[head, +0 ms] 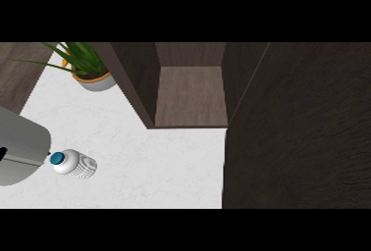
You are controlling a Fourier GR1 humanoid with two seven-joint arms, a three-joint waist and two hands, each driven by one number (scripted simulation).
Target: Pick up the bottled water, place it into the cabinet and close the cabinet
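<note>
Dark brown wood grain fills the right of the head view, where the cabinet door [297, 127] is seen swung open toward the viewer as a broad panel running down to the lower edge. Beside it, the cabinet [134, 78] is shown open, its side walls framing a lighter brown shelf floor [190, 95] on which nothing is seen. The white marbled counter [152, 166] occupies the lower left and centre of the field. A large grey rounded form [20, 147] is cut off by the left edge; it may be taken for a forearm, but this cannot be settled from the view. No hand is shown anywhere, so the state of the fingers of either hand cannot be told. A potted plant [91, 73], with long green leaves in a pale grey pot, is set on the counter near the cabinet's left wall. The bottled water [74, 163], the smallest item, is seen from above as a white ribbed body with a teal cap; it stands on the counter just beside the grey form, at the left, well apart from the cabinet opening.

Progress is judged to be at the outset. The cabinet is already open, which favours placement, but the bottle is not yet lifted and lies untouched on the counter. Three steps are judged to remain: the bottle is to be grasped, carried rightward and set on the shelf floor, and the door is then to be swung shut.
</note>
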